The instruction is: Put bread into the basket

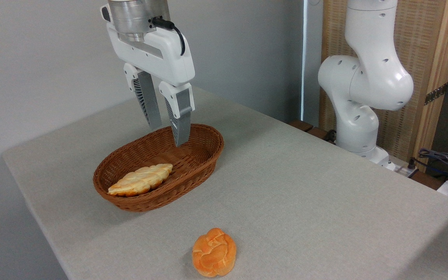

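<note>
Camera view: fixed, looking down across a grey table (294, 186) set against a pale wall.
Gripper (167, 134): hangs above the far end of the basket, fingers pointing down, tips well above the rim. Jaws fully open, nothing between them.
Fingers (181, 120): grey ribbed pads on white mounts; the right one reaches lower in the picture.
Basket (204, 155): oval brown wicker, low sides, lying on the table left of centre, long axis running from near left to far right.
Loaf (140, 179): pale, elongated, braided; lies inside the basket at its near end.
Bread (214, 252): round orange-golden bun with knotted top, on the bare table near the front edge, well apart from the basket, outside it.
Arm base (364, 85): white jointed body at the table's far right side.
Cables (445, 159): dark bundle at the right edge.
</note>
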Robot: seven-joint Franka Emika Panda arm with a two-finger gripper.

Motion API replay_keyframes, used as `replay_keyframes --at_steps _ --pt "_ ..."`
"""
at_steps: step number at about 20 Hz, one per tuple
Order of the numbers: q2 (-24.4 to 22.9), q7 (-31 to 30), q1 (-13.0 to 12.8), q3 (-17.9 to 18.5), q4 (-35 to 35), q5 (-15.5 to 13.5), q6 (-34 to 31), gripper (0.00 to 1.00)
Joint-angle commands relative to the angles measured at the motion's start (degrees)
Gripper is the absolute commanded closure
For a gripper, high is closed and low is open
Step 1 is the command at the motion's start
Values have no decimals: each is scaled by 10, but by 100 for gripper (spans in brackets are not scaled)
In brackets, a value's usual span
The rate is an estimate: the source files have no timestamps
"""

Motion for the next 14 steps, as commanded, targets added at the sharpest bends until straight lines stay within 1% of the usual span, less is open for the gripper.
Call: replay_keyframes --at_steps 1,10,14 --pt "3 0 -6 15 7 5 -14 0" --pt "4 0 -6 18 6 3 -14 0" --pt "4 1 -8 25 5 3 -14 0"
